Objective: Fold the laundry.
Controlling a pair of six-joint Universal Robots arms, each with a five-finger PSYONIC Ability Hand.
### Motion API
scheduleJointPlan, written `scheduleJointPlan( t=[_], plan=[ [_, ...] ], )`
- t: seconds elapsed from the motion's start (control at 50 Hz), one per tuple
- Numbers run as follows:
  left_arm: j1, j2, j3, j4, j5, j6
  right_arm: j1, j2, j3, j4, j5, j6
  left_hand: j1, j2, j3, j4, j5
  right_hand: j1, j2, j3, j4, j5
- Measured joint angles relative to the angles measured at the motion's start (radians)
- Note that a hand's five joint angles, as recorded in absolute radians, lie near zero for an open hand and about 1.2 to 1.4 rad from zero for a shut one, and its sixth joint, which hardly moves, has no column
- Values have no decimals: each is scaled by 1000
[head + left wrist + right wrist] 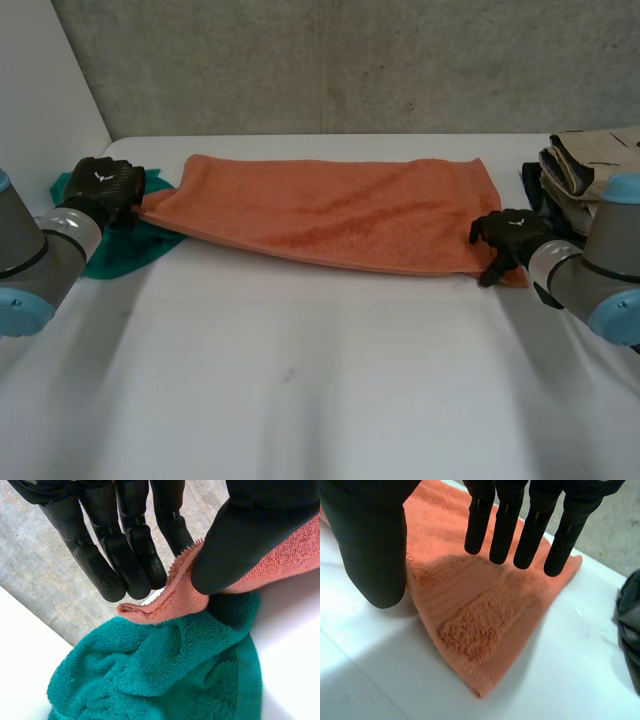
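Note:
An orange towel [340, 212] lies spread flat across the far half of the white table [300, 380], folded along its length. My left hand [105, 190] pinches the towel's left end [175, 597] between its fingers [135, 565] and thumb, right over a green towel [165, 675]. At the towel's right end my right hand [510, 235] is down at table level on the near corner [480, 630]. Its fingers [520, 525] are straight and spread apart from the thumb, with no cloth between them.
The crumpled green towel [115, 245] sits at the table's left edge under the orange one's end. A stack of folded beige and dark clothes [585, 165] stands at the far right, its dark edge [630, 625] close beside my right hand.

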Motion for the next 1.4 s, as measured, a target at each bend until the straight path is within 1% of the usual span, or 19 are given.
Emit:
scheduleJointPlan(
  t=[0.06,0.18,0.2,0.22,0.24,0.28,0.34,0.42,0.48,0.5,0.54,0.56,0.58,0.68,0.78,0.9,1.1,1.28,1.4],
  plan=[
    [0,1,1,0,0,0,-12,16,-23,31,1,-25,0,0,0,0,0,3,7,14,13,34],
    [-2,4,1,-3,-2,1,-27,45,-62,74,8,-91,0,0,0,0,0,102,133,138,138,86],
    [-2,4,0,-4,-2,1,-28,46,-64,75,11,-98,0,0,0,0,0,132,203,206,206,120],
    [-3,6,-1,-9,-3,2,-30,47,-65,73,17,-107,0,0,0,0,0,195,404,402,402,211],
    [-4,8,-3,-15,-3,3,-31,45,-63,68,23,-114,0,0,0,0,0,196,503,504,504,214],
    [-7,14,-10,-32,-3,5,-33,40,-57,59,31,-124,0,0,0,0,0,195,578,582,583,214],
    [-11,27,-26,-73,-2,9,-37,16,-42,44,43,-142,0,0,0,0,0,195,586,598,607,214],
    [-17,62,-62,-153,3,23,-41,-50,4,30,45,-184,0,0,0,0,0,195,586,599,608,214],
    [-19,124,-118,-243,22,62,-54,-143,71,21,36,-255,0,0,0,0,0,195,586,599,609,214],
    [-19,134,-126,-252,26,69,-55,-150,76,20,35,-261,0,0,0,0,0,195,586,599,609,214],
    [-17,169,-152,-279,43,95,-62,-184,104,15,23,-293,0,0,0,0,0,308,541,554,560,321],
    [-16,190,-167,-291,55,112,-65,-199,120,10,11,-313,0,0,0,0,0,386,479,484,486,403],
    [-16,202,-174,-296,62,122,-66,-203,127,7,3,-323,0,0,0,0,0,387,446,451,454,407],
    [-21,204,-164,-294,79,150,-54,-158,120,-10,-27,-339,0,0,0,0,0,344,362,362,364,377],
    [-33,152,-116,-294,54,137,-43,-95,81,-8,-32,-319,0,0,0,0,0,182,188,197,191,196],
    [-38,103,-69,-299,22,112,-47,-73,63,17,-40,-278,0,0,0,0,0,20,33,23,20,18],
    [-33,57,20,-301,5,83,-73,-65,64,46,-93,-254,0,0,0,0,0,20,27,19,18,14],
    [-47,19,101,-315,-10,71,-76,-23,39,38,-98,-286,0,0,0,0,0,23,32,42,40,66],
    [-65,1,139,-331,-25,65,-73,7,11,9,-93,-298,0,0,0,0,0,81,63,93,88,78]
  ],
)
